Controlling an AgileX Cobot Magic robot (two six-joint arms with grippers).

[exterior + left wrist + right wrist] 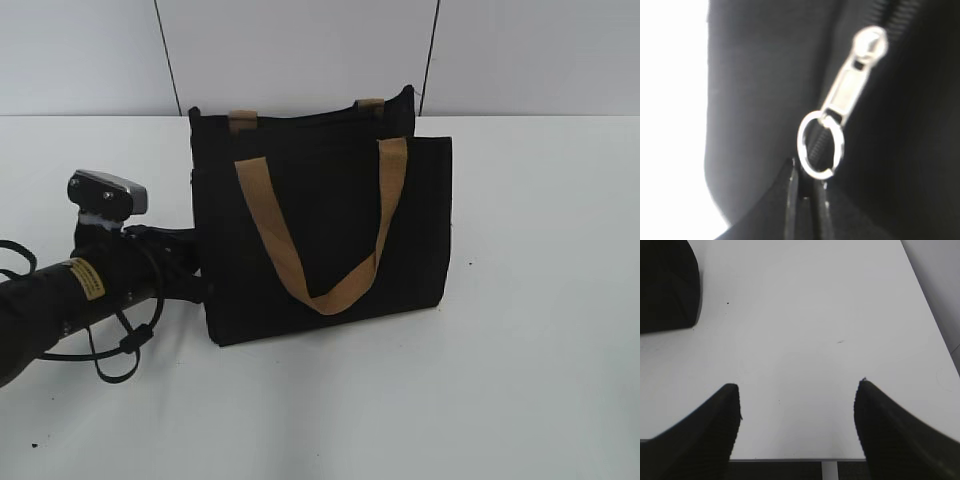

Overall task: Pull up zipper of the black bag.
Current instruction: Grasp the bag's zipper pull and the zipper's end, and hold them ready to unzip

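Observation:
The black bag (320, 230) stands upright on the white table, with a tan handle (270, 230) hanging down its front. My left arm reaches in from the left to the bag's left side, where its fingertips are hidden in the exterior view. In the left wrist view the silver zipper slider (847, 85) sits on the black track, its ring pull (820, 145) hanging toward me. My left gripper (809, 175) is closed to a narrow gap just below the ring. My right gripper (797, 390) is open and empty over bare table; a corner of the bag (665, 285) shows at its upper left.
The white table (520, 350) stretches around the bag. A grey wall stands behind it. The left arm's cables (120, 350) loop onto the table at the left. The table's near edge (795, 459) shows below the right gripper.

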